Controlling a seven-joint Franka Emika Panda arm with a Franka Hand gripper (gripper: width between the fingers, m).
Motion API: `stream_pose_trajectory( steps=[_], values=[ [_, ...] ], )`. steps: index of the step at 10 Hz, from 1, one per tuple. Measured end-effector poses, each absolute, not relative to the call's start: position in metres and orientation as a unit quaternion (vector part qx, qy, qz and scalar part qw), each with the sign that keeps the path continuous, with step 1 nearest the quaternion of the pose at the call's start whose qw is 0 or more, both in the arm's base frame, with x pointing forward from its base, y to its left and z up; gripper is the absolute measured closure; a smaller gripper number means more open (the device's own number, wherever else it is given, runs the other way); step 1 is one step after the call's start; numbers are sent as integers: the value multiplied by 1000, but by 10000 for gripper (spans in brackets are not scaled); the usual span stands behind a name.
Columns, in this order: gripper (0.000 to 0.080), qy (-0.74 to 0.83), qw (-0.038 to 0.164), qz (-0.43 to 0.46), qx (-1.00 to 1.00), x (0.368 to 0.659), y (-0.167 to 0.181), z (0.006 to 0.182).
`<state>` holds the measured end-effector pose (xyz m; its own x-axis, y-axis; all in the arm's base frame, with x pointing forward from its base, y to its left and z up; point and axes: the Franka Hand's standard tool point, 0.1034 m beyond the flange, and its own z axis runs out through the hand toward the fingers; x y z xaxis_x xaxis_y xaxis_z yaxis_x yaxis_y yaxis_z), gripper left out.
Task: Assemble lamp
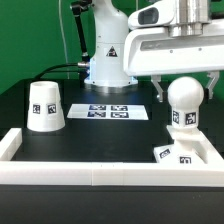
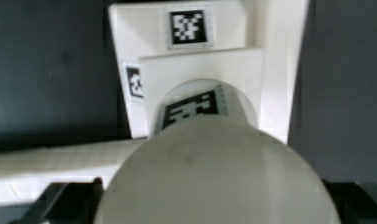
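The ball-topped bulb [image 1: 184,100] stands upright on the flat square base [image 1: 172,154], which lies in the rail frame's corner at the exterior view's right. My gripper [image 1: 186,97] comes down from above with a finger on each side of the bulb's ball, shut on it. In the wrist view the ball [image 2: 203,170] fills the space between the two dark fingers [image 2: 69,200] of my gripper [image 2: 206,205], and the tagged base [image 2: 256,60] shows beyond it. The cone shade [image 1: 45,107] stands mouth down on the table at the exterior view's left, apart from the gripper.
The white rail frame [image 1: 90,178] runs along the front and up both sides; two rails show in the wrist view [image 2: 43,165]. The marker board [image 1: 108,111] lies flat mid-table before the arm's base [image 1: 108,60].
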<state>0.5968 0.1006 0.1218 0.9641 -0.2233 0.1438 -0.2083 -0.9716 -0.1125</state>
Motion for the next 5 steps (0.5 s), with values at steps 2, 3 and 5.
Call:
stream_pose_trajectory(
  steps=[2,3,5],
  values=[
    [220,223,56,-70,-971,596,102,121],
    [220,265,59,-65,-960,595,103,120],
    [220,369,68,-53,-925,593,102,118]
  ],
)
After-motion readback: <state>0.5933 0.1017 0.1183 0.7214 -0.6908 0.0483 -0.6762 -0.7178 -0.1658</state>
